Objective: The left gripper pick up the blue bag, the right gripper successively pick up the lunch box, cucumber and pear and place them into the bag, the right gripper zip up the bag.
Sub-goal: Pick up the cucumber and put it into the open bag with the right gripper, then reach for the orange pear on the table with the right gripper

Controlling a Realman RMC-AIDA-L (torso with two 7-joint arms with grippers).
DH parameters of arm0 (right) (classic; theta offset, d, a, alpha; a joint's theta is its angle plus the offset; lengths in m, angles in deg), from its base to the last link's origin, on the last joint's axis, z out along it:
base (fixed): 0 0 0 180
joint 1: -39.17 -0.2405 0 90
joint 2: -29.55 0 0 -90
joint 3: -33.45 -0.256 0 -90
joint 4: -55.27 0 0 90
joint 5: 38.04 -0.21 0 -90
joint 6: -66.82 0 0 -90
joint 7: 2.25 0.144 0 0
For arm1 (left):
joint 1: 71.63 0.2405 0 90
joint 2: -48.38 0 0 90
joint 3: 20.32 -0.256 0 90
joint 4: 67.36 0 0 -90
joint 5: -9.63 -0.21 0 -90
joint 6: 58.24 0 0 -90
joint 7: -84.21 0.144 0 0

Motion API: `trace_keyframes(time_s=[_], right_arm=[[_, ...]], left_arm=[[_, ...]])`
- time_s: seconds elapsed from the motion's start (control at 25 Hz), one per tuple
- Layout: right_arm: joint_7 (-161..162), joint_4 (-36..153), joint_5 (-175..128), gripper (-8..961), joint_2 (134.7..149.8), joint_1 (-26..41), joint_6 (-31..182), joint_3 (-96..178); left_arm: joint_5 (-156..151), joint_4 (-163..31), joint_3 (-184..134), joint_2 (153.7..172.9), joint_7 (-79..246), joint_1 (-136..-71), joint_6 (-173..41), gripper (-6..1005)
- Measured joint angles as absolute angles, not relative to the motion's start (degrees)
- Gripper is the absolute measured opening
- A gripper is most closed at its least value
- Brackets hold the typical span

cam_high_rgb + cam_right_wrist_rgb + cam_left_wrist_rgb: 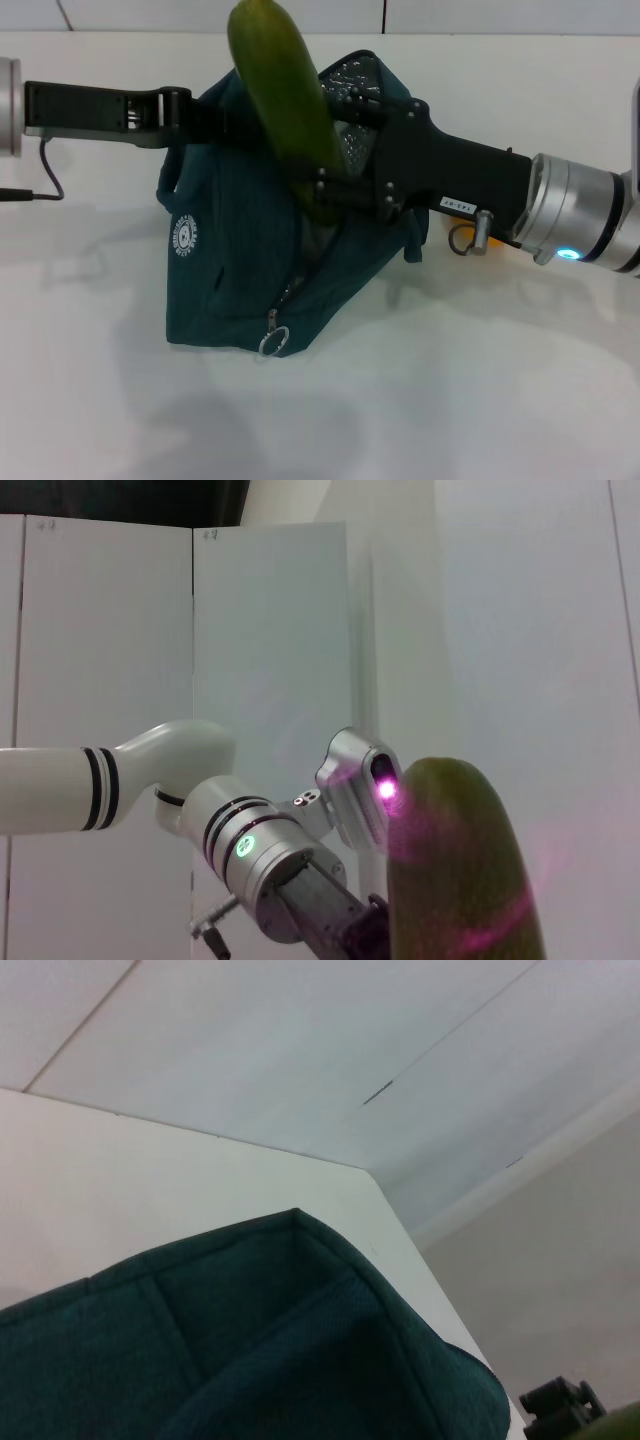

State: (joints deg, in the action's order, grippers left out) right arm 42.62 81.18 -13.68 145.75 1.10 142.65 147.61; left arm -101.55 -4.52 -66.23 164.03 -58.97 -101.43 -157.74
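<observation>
My black two-fingered right gripper [318,190], clamped on the long dark green glossy cucumber [285,95], holds it nearly upright with its lower end at the open mouth of the large teal fabric bag [235,270] on the white table [500,380]. My left gripper [195,112] reaches in from the other side, closed on the bag's top edge. The cucumber is not yet dropped in. A sliver of orange, probably the pear [487,246], shows behind my right wrist. I cannot see the lunch box. The zipping remains.
</observation>
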Motion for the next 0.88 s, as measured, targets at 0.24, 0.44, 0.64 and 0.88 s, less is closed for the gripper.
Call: trace_keyframes(time_s=[0.24, 0.44, 0.64, 0.88], right_arm=[[42.2, 81.3, -14.9, 789, 145.74, 2.0, 142.7, 147.8], [41.9, 81.4, -14.9, 805, 145.74, 2.4, 143.2, 147.4], [41.8, 81.3, -18.0, 857, 145.66, 5.1, 146.7, 144.4], [42.3, 80.4, -18.5, 875, 144.92, 13.1, 148.6, 132.2]], left_arm=[[-101.5, -4.5, -66.2, 164.03, -59.0, -101.6, -157.7, 42], [-101.5, -4.5, -66.2, 164.04, -59.0, -101.7, -157.7, 42], [-101.5, -4.4, -66.2, 164.04, -59.0, -101.7, -157.6, 42], [-101.2, -4.2, -65.6, 164.04, -59.0, -101.1, -157.9, 42]])
